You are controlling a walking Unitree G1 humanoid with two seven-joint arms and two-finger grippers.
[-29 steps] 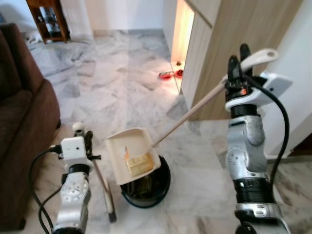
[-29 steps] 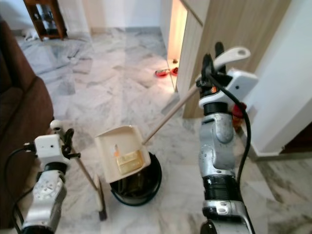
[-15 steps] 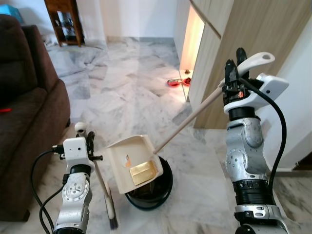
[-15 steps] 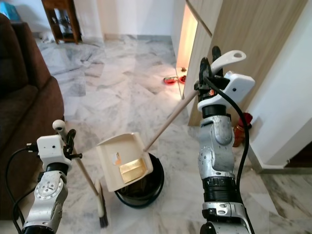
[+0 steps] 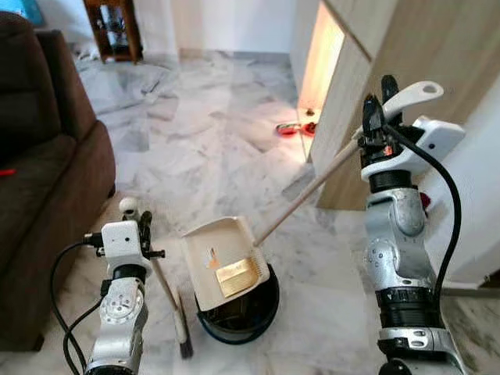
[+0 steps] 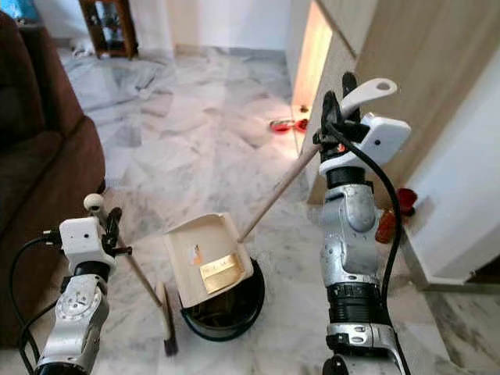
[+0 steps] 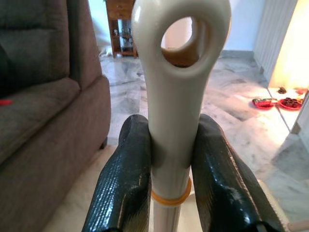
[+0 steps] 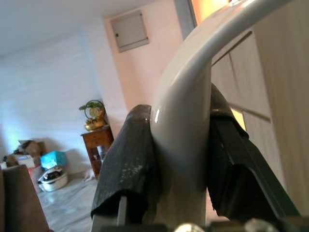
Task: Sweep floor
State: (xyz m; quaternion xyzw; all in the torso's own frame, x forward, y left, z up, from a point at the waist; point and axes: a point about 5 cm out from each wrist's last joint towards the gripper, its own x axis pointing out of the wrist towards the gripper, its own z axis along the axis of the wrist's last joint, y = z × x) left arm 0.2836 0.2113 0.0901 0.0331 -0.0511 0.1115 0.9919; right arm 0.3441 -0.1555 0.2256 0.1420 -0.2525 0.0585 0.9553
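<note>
A cream dustpan point(image 5: 223, 262) hangs tilted over a round black bin point(image 5: 251, 319), with a yellowish scrap and small bits lying inside the pan. Its long pale handle point(image 5: 312, 191) slants up to my right gripper point(image 5: 379, 117), which is shut on the curved grip point(image 8: 186, 125). My left gripper point(image 5: 137, 223) is shut on the broom handle point(image 7: 176, 96) just below its looped end. The broom's stick point(image 5: 162, 281) runs down to the brush head point(image 5: 182, 328), which rests on the marble floor left of the bin.
A brown sofa point(image 5: 39, 180) fills the left side. A wooden cabinet wall point(image 5: 391, 62) stands to the right, with red bowls point(image 5: 293, 129) at its lit opening. A small wooden table point(image 5: 117, 27) is far back, and a red object point(image 6: 388, 223) sits by the white wall.
The camera has shifted, so the whole scene sits differently in the picture. Both grippers keep their holds, and the dustpan stays tilted over the bin.
</note>
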